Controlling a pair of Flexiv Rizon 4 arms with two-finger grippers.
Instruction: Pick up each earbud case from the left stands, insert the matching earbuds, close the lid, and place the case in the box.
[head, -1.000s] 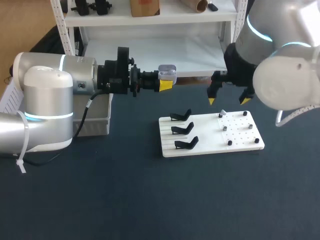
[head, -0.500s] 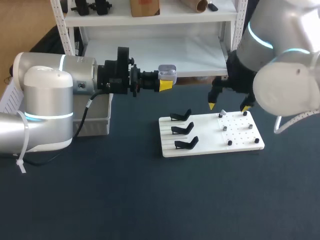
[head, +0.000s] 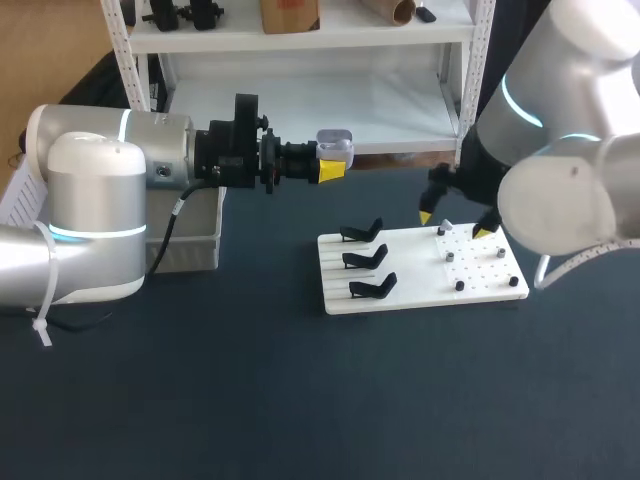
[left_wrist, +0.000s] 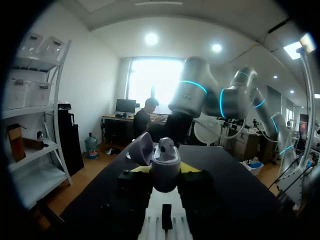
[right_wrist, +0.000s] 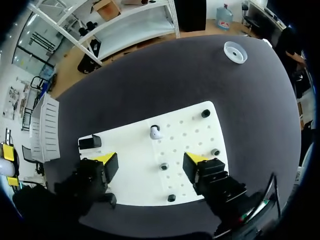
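Observation:
My left gripper (head: 328, 170) is shut on a pale grey earbud case (head: 334, 146), held in the air left of and above the white board (head: 420, 295). In the left wrist view the case (left_wrist: 165, 165) stands upright between the fingers with its lid (left_wrist: 142, 148) open. Three black stands (head: 365, 258) on the board's left side carry nothing. My right gripper (head: 455, 224) hangs open just over the board's peg area. A white earbud (right_wrist: 155, 132) lies on the board (right_wrist: 130, 150) ahead of the right gripper (right_wrist: 150, 164), between its spread fingers.
Several small dark pegs (right_wrist: 164, 166) dot the board's right half. A grey bin (head: 192, 238) stands at the table's left, partly behind my left arm. A small white disc (right_wrist: 235, 51) lies on the dark table beyond the board.
My right gripper has come down and slightly nearer to the board's peg area, its fingers a little closer together. The left arm and the case have stayed still.

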